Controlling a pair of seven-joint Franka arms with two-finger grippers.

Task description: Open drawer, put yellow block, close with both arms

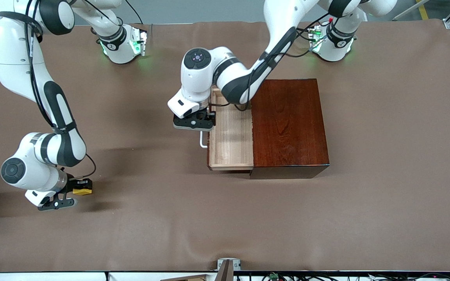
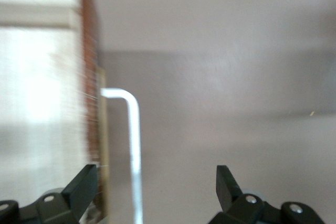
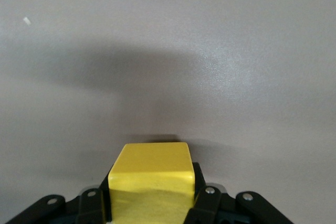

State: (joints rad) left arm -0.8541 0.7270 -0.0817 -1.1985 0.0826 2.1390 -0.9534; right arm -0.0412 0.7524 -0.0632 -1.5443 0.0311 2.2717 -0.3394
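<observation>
Nearest, right gripper (image 1: 77,194) clamps the bright yellow block (image 1: 82,190) at the right arm's end of the table. Farther back, left gripper (image 1: 198,120) spread open around the pulled-out pale-wood drawer (image 1: 231,136)'s white handle (image 1: 202,139).

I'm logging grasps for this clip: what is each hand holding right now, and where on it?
The right hand is shut on the yellow block, fingers pressing two opposite side faces. The left hand is open around the drawer's handle, holding nothing.
</observation>
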